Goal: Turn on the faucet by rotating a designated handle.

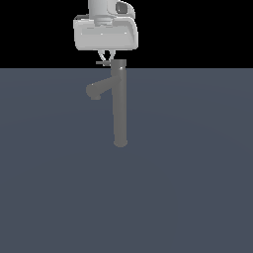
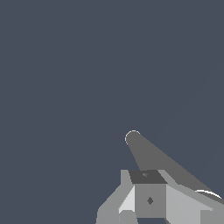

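The faucet [image 1: 119,106] is a tall slim grey column standing on the floor, with a stubby angled spout [image 1: 97,90] branching toward the exterior view's left. The handle [image 1: 103,63] is a thin grey rod sticking out of the top cap toward that same side. My gripper [image 1: 106,57] hangs straight above the rod. Its fingers are drawn together into a point that reaches down to the rod beside the cap, with nothing held between them. In the wrist view the gripper [image 2: 146,177] looks down along the faucet column [image 2: 151,157]. The handle is hidden there behind the fingers.
A flat dark blue-grey floor [image 1: 197,173] spreads all around the faucet's base. Nothing else stands on it in either view.
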Controlling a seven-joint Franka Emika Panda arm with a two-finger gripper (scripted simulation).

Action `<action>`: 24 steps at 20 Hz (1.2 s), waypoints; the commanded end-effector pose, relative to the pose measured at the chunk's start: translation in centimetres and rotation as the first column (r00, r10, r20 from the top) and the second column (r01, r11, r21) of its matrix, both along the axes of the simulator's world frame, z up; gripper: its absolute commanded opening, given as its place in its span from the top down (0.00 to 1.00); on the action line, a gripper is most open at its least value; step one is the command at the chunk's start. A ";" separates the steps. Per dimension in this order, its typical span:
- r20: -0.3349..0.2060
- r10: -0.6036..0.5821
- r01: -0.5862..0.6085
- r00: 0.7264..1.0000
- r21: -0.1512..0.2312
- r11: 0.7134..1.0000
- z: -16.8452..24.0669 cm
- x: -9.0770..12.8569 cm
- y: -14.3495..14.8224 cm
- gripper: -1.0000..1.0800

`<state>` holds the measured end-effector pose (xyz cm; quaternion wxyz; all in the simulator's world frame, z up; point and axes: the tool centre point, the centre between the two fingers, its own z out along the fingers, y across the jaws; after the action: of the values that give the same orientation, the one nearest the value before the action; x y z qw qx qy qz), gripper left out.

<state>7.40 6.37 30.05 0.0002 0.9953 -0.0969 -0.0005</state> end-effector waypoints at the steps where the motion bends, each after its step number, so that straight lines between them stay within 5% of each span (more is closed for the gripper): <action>1: 0.000 0.000 0.000 1.000 0.000 1.000 0.0 -0.4 0.3 1.00; 13: 0.001 0.000 0.000 1.000 0.000 1.000 0.0 -4.0 2.1 1.00; 15: 0.011 -0.010 0.010 1.000 -0.001 1.000 0.0 -3.2 1.3 1.00; 24: 0.006 -0.005 0.005 1.000 0.000 1.000 0.0 -5.9 1.0 1.00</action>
<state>2.65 7.30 30.10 -0.0018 0.9949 -0.1006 0.0101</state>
